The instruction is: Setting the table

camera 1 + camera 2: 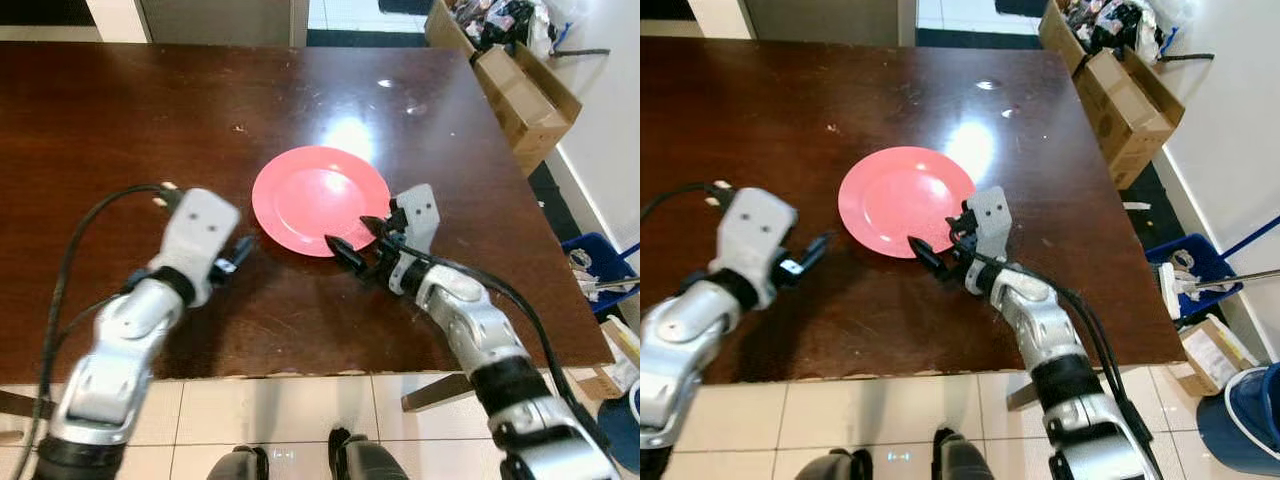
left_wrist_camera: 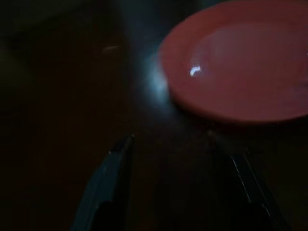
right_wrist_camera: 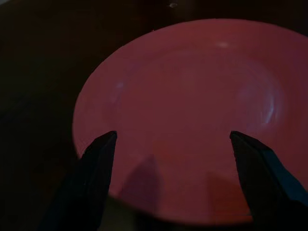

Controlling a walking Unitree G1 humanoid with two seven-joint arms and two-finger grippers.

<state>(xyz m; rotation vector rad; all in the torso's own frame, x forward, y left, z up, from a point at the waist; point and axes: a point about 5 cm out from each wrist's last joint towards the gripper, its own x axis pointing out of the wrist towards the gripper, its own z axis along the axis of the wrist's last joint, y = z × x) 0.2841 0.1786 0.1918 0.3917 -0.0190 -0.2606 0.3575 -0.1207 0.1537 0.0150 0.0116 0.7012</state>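
Plate (image 1: pixel 320 199), red, lying flat on dark wooden table (image 1: pixel 120 120), toward table's near-right part; my right gripper (image 1: pixel 357 238) sitting at plate's near-right rim, fingers spread wide, tips reaching over rim in right wrist view, gripping nothing; my left gripper (image 1: pixel 240 250) hovering just off plate's near-left edge, apart from it, fingers parted in left wrist view, holding nothing; cardboard box (image 1: pixel 525 95) standing on floor beyond table's right side; blue bin (image 1: pixel 590 270) sitting farther right, near wall.
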